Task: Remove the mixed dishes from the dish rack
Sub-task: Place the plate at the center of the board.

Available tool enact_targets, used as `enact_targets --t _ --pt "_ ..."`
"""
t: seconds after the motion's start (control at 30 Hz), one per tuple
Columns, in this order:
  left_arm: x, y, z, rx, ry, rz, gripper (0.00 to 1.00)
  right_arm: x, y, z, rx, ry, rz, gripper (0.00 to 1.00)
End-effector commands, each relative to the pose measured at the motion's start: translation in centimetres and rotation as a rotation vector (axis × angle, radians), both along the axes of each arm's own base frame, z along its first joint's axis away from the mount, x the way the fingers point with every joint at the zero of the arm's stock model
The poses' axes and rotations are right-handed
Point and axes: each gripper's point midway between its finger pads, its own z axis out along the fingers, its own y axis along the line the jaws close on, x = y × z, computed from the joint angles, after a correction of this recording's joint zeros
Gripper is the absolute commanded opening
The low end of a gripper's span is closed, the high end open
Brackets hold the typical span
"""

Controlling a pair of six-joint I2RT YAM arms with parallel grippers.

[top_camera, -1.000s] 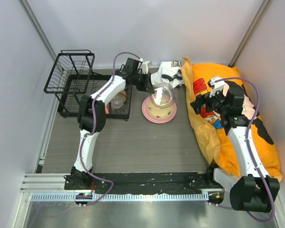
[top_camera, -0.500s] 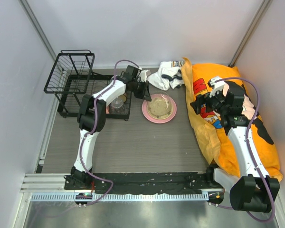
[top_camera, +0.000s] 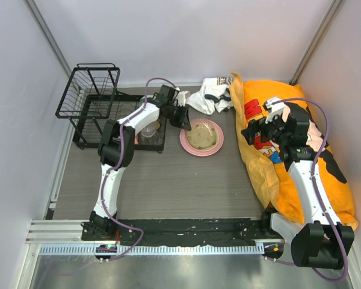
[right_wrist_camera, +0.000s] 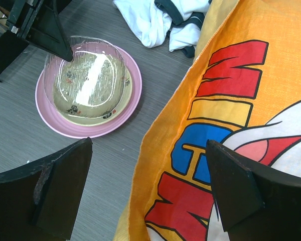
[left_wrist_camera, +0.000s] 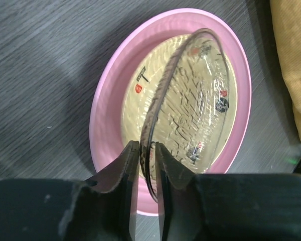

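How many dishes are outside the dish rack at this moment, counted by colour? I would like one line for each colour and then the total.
pink plate: 1
tan dish: 1
clear glass dish: 1
Total: 3

shallow dish (right_wrist_camera: 93,115) on plate (left_wrist_camera: 105,115) | glass bowl (left_wrist_camera: 190,100) seemingly in dish | dish rack (top_camera: 87,90) left of plate | cloth (top_camera: 262,180) right
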Motion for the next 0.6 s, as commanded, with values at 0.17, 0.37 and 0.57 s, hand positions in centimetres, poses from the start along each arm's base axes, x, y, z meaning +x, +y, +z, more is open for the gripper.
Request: enact_targets --t 0.17,0.37,0.57 --pt "1.13 -0.16 0.23 -0.002 -0.057 -0.008 0.38 0.54 -0.26 2.08 -0.016 -0.066 -0.002 1.00" --pt "1.48 0.02 0.34 0.031 -0.089 -0.008 0.50 0.54 -0.25 1.97 -0.018 -0.065 0.000 1.00" --pt "1.57 0.15 0.96 0.078 -0.143 -0.016 0.52 0.56 -0.22 1.95 -0.017 -0.062 0.002 1.00"
